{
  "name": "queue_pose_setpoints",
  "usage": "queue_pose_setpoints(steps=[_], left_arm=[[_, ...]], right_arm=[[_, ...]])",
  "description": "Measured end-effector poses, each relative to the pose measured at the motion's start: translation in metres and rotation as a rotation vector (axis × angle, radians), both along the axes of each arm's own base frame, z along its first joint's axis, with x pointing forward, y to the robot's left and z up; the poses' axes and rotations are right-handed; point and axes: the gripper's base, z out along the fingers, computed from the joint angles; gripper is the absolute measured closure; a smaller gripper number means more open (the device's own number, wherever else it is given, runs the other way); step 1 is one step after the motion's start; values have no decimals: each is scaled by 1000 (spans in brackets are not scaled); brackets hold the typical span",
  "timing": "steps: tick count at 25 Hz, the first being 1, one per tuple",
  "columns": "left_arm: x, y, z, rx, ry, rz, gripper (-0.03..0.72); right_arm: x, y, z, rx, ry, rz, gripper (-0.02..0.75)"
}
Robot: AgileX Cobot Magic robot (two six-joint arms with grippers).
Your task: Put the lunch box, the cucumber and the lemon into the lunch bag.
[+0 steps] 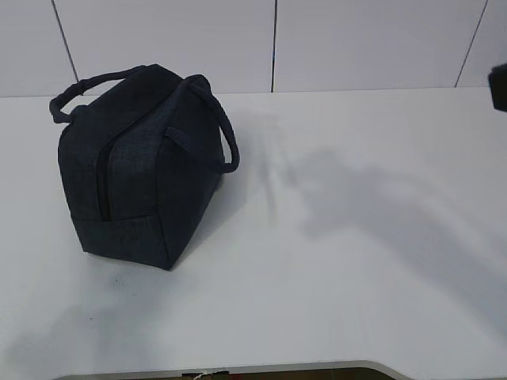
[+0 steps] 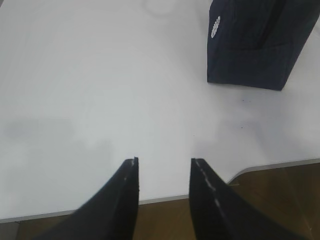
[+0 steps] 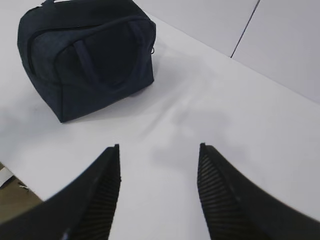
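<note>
I find the lunch bag (image 1: 139, 170) upright at the table's (image 1: 356, 261) left, soft fabric, best taken by a handle; left gripper (image 2: 164, 162) and right gripper (image 3: 159, 148) both parted, empty

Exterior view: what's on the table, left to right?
lunch bag → bare white table → a dark object cut off at the right edge, too little showing to identify.
</note>
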Motion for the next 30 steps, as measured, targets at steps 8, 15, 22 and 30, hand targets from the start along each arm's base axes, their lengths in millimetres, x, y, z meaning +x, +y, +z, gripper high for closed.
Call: queue_pose_setpoints(steps=[8, 15, 22, 30], left_arm=[[0, 0, 0, 0, 0, 0, 446], [0, 0, 0, 0, 0, 0, 446], [0, 0, 0, 0, 0, 0, 446], [0, 0, 0, 0, 0, 0, 446]], right_arm=[[-41, -22, -12, 48, -28, 7, 331], [-77, -43, -32, 69, -64, 8, 331], [-104, -59, -56, 96, -110, 9, 331], [-123, -72, -87, 83, -119, 0, 331]])
